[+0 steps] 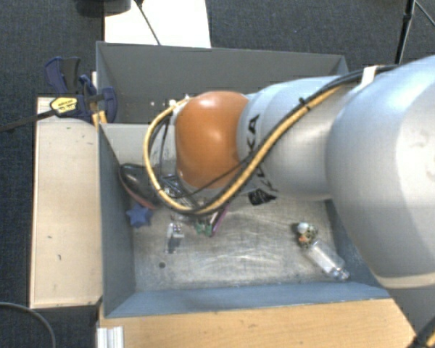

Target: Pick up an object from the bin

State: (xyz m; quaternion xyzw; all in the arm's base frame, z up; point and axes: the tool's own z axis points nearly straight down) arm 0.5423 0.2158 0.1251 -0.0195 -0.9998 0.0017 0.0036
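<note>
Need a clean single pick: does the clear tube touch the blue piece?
Apart. The camera view shows the clear tube lower right, the blue piece far left, widely separated.

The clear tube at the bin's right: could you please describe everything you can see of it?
The clear tube looks like glass or clear plastic, small and slim, with a rounded dark and gold-coloured cap seemingly joined at its upper-left end. It lies flat on the bin floor, slanting from upper left to lower right, near the front wall. Its lower-right end is close to the arm in this view. No other loose thing touches it.
</note>
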